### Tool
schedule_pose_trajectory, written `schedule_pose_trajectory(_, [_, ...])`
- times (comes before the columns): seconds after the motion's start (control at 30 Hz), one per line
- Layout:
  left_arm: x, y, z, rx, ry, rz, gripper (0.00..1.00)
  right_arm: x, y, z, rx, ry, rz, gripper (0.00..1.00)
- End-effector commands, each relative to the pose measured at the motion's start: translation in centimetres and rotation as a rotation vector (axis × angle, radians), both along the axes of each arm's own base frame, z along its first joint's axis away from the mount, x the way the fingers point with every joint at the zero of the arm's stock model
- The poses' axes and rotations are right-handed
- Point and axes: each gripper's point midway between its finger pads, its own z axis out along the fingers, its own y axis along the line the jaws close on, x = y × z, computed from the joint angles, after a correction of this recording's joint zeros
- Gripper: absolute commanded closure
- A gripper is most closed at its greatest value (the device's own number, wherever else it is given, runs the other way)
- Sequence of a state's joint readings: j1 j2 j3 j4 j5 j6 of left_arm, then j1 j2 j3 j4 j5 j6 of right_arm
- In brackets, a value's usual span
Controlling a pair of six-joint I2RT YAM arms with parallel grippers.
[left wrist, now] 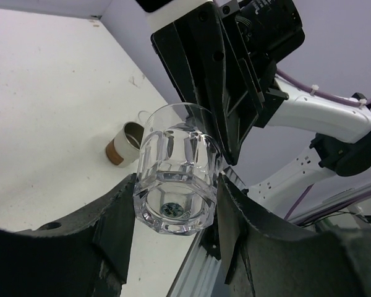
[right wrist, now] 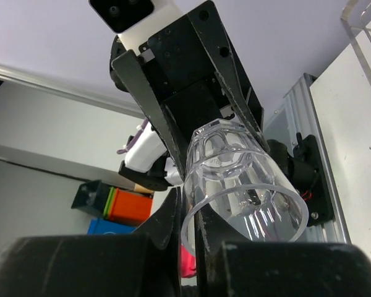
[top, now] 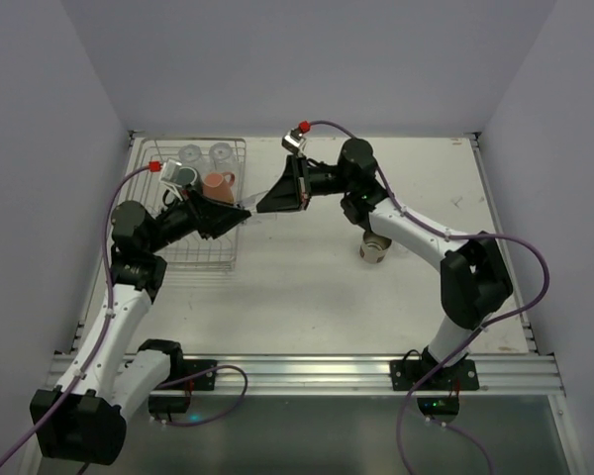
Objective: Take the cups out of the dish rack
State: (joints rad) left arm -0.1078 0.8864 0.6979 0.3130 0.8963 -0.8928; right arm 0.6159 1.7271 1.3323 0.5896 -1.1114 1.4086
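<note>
Clear glass (left wrist: pixel 173 154) is pinched in the left gripper (left wrist: pixel 176 185). The right gripper (right wrist: pixel 188 210) is at its rim, grip unclear. Tan cup (top: pixel 374 249) is out. Pink mug (top: pixel 218 185) and three more wait in the dish rack (top: pixel 200 253).

The white bench (top: pixel 307 297) sat boxed in by plain, pale lavender-grey walls on the left (top: pixel 30 148), far (top: pixel 307 59) and right (top: pixel 574 119), evenly lit without hard shadows. An aluminium rail (top: pixel 307 371) ran along its near edge. A dark scuff (top: pixel 458 202) marked the bench's right side. Beyond it, orange, green and blue boxes (right wrist: pixel 120 207) stood stacked.
</note>
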Motion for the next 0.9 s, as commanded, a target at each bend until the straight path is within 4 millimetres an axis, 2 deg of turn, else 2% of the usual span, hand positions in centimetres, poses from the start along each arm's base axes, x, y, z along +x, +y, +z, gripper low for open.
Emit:
schedule_pose_trajectory(0.0, [-0.5,-0.7,-1.0,0.011,0.019,-0.044,0.77,-0.1,0.1,1.4,0.048,-0.047,-0.023,1.0])
schedule_pose_trajectory(0.03, [-0.4,-0.6,-1.0,0.013,0.019,-0.033,0.03,-0.1,0.0,1.4,0.04,-0.056,-0.033,1.0])
schedule_pose_trajectory(0.07, [-0.3,-0.4,-0.9,0.018,0.013,-0.016,0.0,0.4,-0.1,0.7,0.001,-0.029,-0.058,1.0])
schedule_pose_trajectory(0.13, [0.0,0.1,-0.7,0.041,-0.008,0.035,0.0,0.6,-0.6,0.6,-0.014,-0.086,-0.086,1.0])
schedule_pose_trajectory(0.2, [0.6,0.5,-0.8,0.091,-0.008,0.074,0.0,1.6,-1.6,-0.7,-0.062,-0.08,-0.139,1.0])
schedule_pose_trajectory(0.33, [2.6,2.5,-2.5,0.2,0.076,0.232,0.0,4.1,-5.0,-3.0,-0.174,-0.1,-0.281,1.0])
schedule_pose_trajectory(0.37, [3.7,3.7,-2.9,0.231,0.093,0.327,0.0,4.5,-6.7,-3.8,-0.244,-0.072,-0.334,1.0])
schedule_pose_trajectory(0.4, [3.8,4.4,-3.6,0.269,0.114,0.359,0.0,5.1,-7.8,-4.9,-0.289,-0.115,-0.372,1.0])
schedule_pose_trajectory(0.43, [4.1,4.8,-3.6,0.283,0.108,0.389,0.0,5.9,-8.9,-5.6,-0.336,-0.119,-0.432,1.0])
schedule_pose_trajectory(0.47, [4.6,5.4,-3.7,0.3,0.108,0.425,0.0,6.3,-10.8,-7.2,-0.416,-0.071,-0.478,1.0])
schedule_pose_trajectory(0.5, [4.8,5.7,-4.4,0.323,0.127,0.438,0.0,6.6,-12.0,-7.3,-0.459,-0.139,-0.515,1.0])
schedule_pose_trajectory(0.53, [5.1,6.0,-4.5,0.336,0.138,0.458,0.0,7.9,-13.7,-8.5,-0.549,-0.15,-0.612,1.0])
schedule_pose_trajectory(0.57, [5.7,6.8,-5.0,0.356,0.158,0.505,0.0,7.6,-15.6,-10.2,-0.666,-0.112,-0.649,1.0])
schedule_pose_trajectory(0.63, [6.2,7.4,-6.4,0.39,0.21,0.539,0.0,8.3,-18.3,-11.2,-0.815,-0.18,-0.733,1.0])
schedule_pose_trajectory(0.67, [6.5,7.8,-6.7,0.402,0.218,0.561,0.0,8.6,-20.7,-12.6,-0.945,-0.169,-0.808,1.0])
schedule_pose_trajectory(0.73, [6.9,8.2,-7.7,0.421,0.244,0.58,0.0,8.6,-23.0,-13.3,-1.048,-0.202,-0.869,1.0])
schedule_pose_trajectory(0.77, [7.2,8.5,-8.0,0.43,0.253,0.598,0.0,8.7,-25.0,-14.1,-1.148,-0.204,-0.92,1.0])
schedule_pose_trajectory(0.83, [7.5,8.6,-8.8,0.442,0.275,0.602,0.0,8.6,-26.9,-15.1,-1.257,-0.216,-0.946,1.0])
schedule_pose_trajectory(0.87, [7.6,8.6,-8.9,0.445,0.28,0.601,0.0,8.5,-28.8,-15.7,-1.355,-0.217,-0.974,1.0])
